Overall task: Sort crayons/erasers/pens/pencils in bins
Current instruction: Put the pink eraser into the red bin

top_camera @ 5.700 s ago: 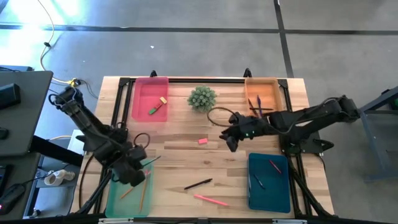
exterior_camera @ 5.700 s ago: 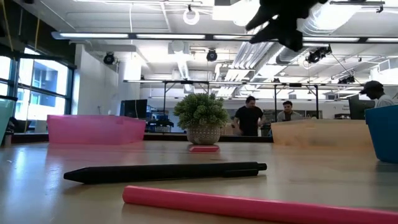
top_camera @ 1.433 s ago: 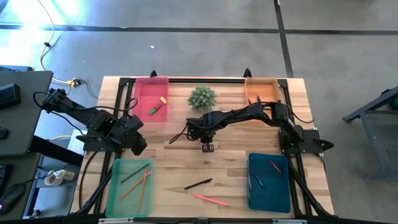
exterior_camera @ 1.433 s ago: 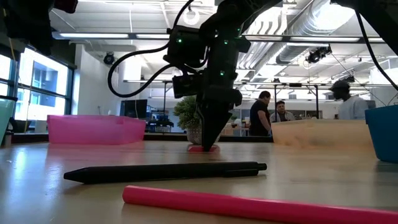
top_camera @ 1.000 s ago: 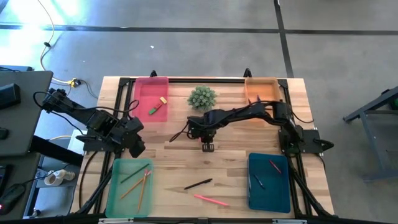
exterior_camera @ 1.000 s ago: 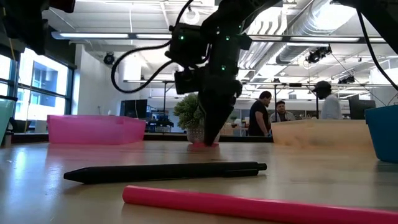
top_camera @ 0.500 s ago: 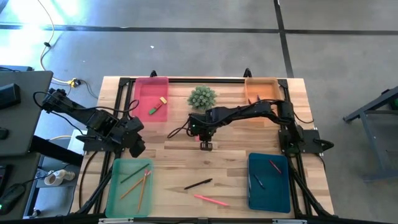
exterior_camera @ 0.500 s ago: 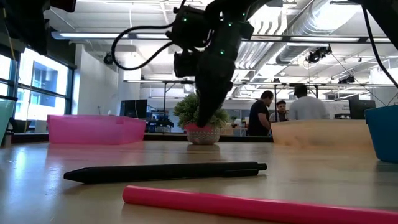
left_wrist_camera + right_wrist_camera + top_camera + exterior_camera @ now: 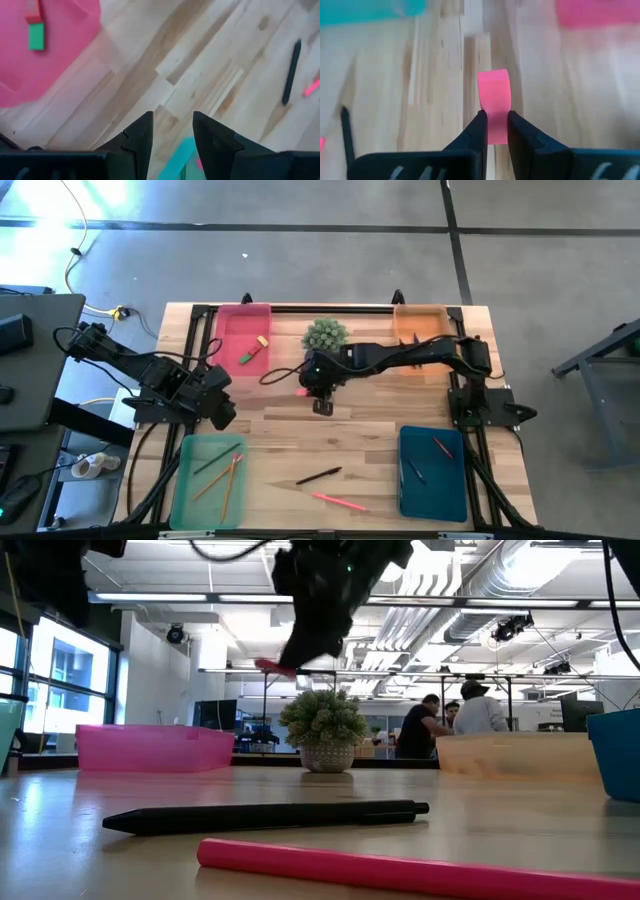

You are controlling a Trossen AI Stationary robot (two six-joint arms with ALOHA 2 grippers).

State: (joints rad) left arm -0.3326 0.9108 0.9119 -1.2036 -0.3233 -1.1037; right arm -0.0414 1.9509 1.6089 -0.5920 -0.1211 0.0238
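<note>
While the right gripper (image 9: 305, 390) pinches the pink eraser (image 9: 494, 102) above the bench (image 9: 370, 430), the pink bin (image 9: 241, 340) lies just leftward — left gripper (image 9: 171, 131) waits, jaws spread.

A small green plant in a round pot (image 9: 325, 336) sits on the light wooden table (image 9: 370, 430). 3 people (image 9: 448, 726) stand far behind.
</note>
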